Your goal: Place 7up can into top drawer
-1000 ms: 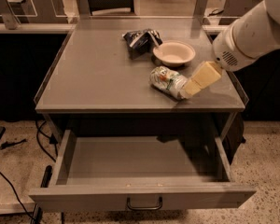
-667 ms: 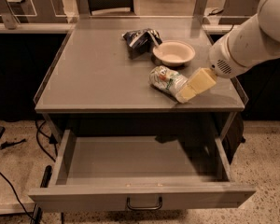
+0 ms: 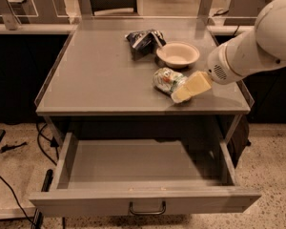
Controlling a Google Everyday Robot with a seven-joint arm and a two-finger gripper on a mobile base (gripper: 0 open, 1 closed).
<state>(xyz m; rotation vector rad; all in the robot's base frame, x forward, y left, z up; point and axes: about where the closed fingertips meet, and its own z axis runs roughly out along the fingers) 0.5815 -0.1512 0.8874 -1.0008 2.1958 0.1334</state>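
Observation:
The 7up can (image 3: 165, 78) lies on its side on the grey table top (image 3: 100, 75), just in front of the beige bowl. It is silver-white with green markings. My gripper (image 3: 185, 90) is cream-coloured and comes in from the right on the white arm (image 3: 257, 42). Its tip is above the can's right end, low over the table's front right part. The top drawer (image 3: 143, 200) under the table is pulled wide open, with its dark bar handle (image 3: 148, 208) at the front centre.
A round beige bowl (image 3: 178, 54) stands behind the can. A dark wrinkled snack bag (image 3: 143, 41) lies to the bowl's left. The table has low raised side rims (image 3: 50, 78). Cables (image 3: 19, 194) lie on the speckled floor at the left.
My gripper has moved a little left and down, closer onto the can's right end. The can, bowl, bag and drawer have not moved.

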